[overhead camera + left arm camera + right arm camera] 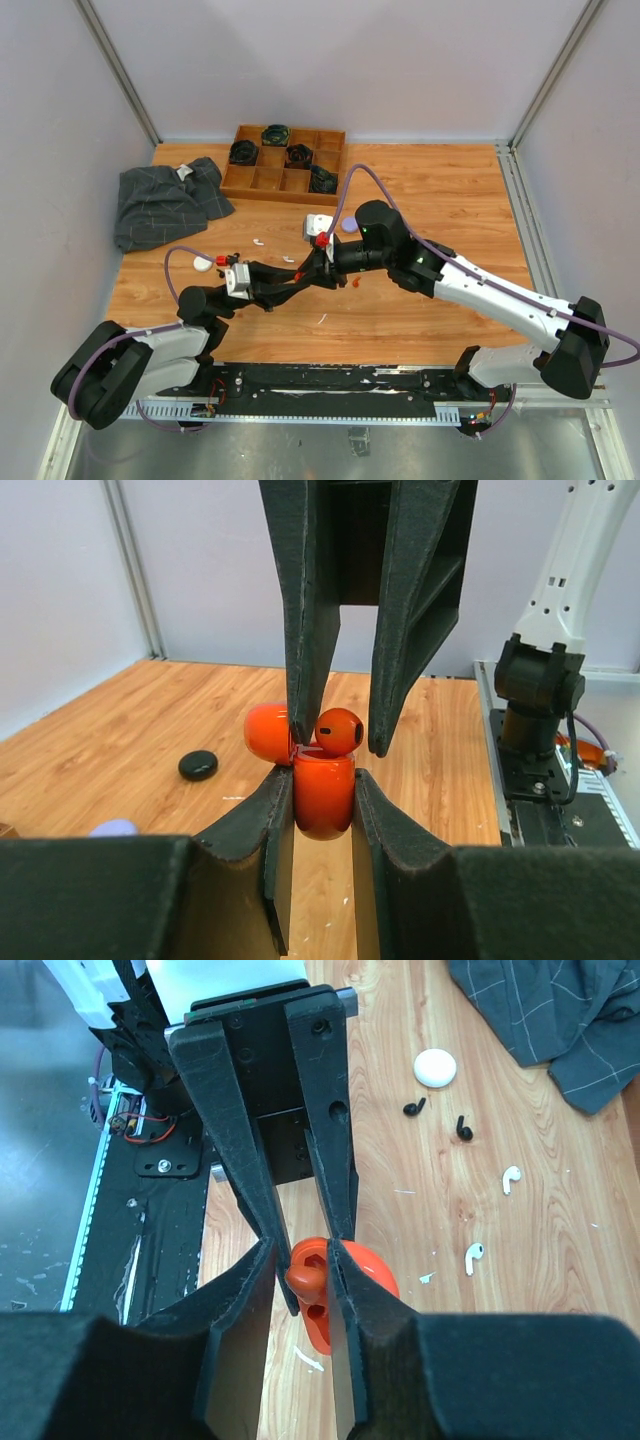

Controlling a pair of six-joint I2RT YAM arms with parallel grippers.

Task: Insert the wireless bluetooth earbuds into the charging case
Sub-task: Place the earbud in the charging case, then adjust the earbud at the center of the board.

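Note:
My left gripper is shut on the body of an orange-red charging case, held above the table with its lid open. My right gripper reaches in from the other side. It is opening around an orange-red earbud at the case's open top. In the top view both grippers meet at mid-table, left gripper, right gripper. Another orange-red earbud lies on the table just right of them. Two white earbuds and two black earbuds lie loose.
A white round case lies at the left, a lilac case behind the grippers, and a black case on the wood. A wooden tray with dark items stands at the back. A grey cloth lies at the back left.

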